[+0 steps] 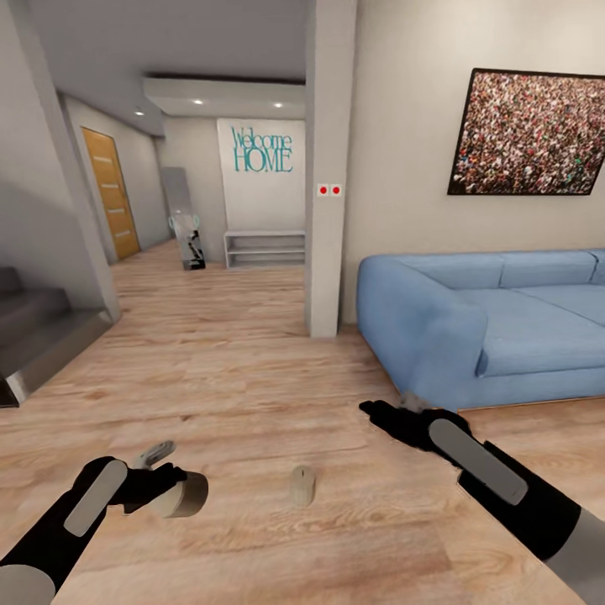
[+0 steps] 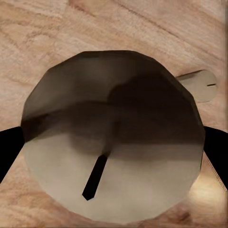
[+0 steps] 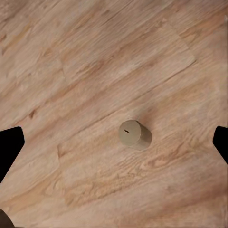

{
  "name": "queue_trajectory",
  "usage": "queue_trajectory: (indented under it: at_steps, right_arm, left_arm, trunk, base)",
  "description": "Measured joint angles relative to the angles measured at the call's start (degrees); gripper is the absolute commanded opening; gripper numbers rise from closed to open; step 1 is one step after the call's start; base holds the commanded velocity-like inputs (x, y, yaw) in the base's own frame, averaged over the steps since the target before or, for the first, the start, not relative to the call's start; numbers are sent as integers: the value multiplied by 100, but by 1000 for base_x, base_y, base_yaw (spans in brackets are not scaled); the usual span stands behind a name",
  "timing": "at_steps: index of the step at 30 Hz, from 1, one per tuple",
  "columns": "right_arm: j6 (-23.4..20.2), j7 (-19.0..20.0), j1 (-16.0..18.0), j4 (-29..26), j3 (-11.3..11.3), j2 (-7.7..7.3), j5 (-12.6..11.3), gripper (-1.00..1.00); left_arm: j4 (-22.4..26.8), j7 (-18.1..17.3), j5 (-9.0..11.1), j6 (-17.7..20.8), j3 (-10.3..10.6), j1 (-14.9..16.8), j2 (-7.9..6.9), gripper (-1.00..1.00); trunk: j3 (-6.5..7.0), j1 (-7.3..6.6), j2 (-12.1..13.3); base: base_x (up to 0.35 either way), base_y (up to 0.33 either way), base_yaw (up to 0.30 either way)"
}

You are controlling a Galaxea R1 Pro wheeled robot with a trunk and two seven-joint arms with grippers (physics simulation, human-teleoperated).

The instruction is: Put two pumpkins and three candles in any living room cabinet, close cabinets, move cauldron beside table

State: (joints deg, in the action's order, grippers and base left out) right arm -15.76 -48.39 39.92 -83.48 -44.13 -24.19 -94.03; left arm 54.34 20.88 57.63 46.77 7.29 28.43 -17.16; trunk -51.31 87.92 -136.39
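A stubby pale beige candle (image 2: 114, 137) is clamped between the left gripper's (image 1: 172, 487) fingers, their tips in view at its sides. The right gripper (image 1: 395, 418) is spread wide and empty above the wooden floor (image 1: 252, 378), where a second pale candle (image 1: 302, 486) stands apart.

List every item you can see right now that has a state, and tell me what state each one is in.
Left tool: shut on a short pale beige cylindrical candle, lifted off the floor.
Right tool: open, empty, hanging above the floor.
Second pale beige candle: standing upright on the light wooden plank floor, untouched.
Orange wooden door down the hallway: closed.
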Motion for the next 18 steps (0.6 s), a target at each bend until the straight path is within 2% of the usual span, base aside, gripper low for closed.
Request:
queue_trajectory:
  at_steps: [1,3,10,15,18]
  right_arm:
    - [-1,-226,0,-118,80,3,204,100]
    - [-1,-370,-1,-180,135,4,340,100]
    - [16,-478,-1,-216,143,13,449,100]
    - [24,-484,-1,-191,112,19,476,100]
    - [57,-447,31,-151,75,53,612,100]
  left_arm:
    - [3,0,-5,1,0,0,0,-100]
    - [6,0,-4,2,0,1,0,-100]
    - [8,1,-11,4,0,0,-5,-100]
    - [8,0,5,-2,0,3,0,-100]
    - [40,-32,39,30,-32,-30,-33,-100]
  trunk:
    - [0,0,0]
    - [0,1,0]
    - [0,1,0]
    - [0,3,0]
    - [0,3,0]
  base:
    - [215,-19,-1]
    - [199,-10,0]
    - [189,36,0]
    - [31,12,0]
    - [7,1,0]
